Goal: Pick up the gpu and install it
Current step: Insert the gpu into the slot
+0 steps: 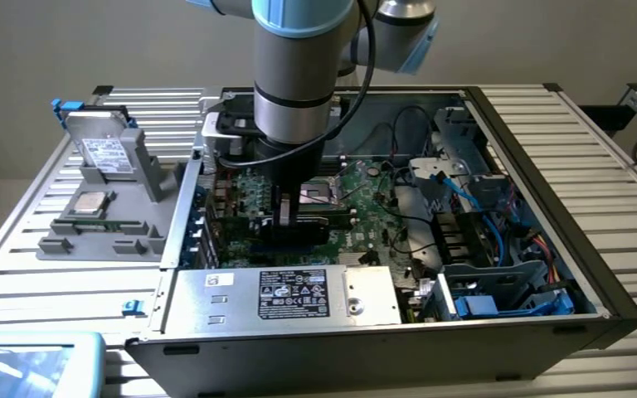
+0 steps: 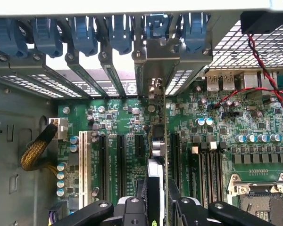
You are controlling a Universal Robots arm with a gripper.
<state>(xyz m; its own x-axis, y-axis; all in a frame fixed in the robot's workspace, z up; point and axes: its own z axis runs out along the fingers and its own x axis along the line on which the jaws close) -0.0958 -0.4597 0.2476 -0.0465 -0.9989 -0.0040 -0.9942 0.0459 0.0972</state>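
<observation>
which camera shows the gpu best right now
The wrist view: the gpu stands edge-on, gripped between the fingers, just above the motherboard slots. In the exterior view the arm covers most of it; just a dark part shows below the arm, inside the case.

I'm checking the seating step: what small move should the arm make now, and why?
Probably a small push straight down: the gripper holds the gpu upright, edge-on above the motherboard among its black slots, and I can't tell that it is seated.
</observation>
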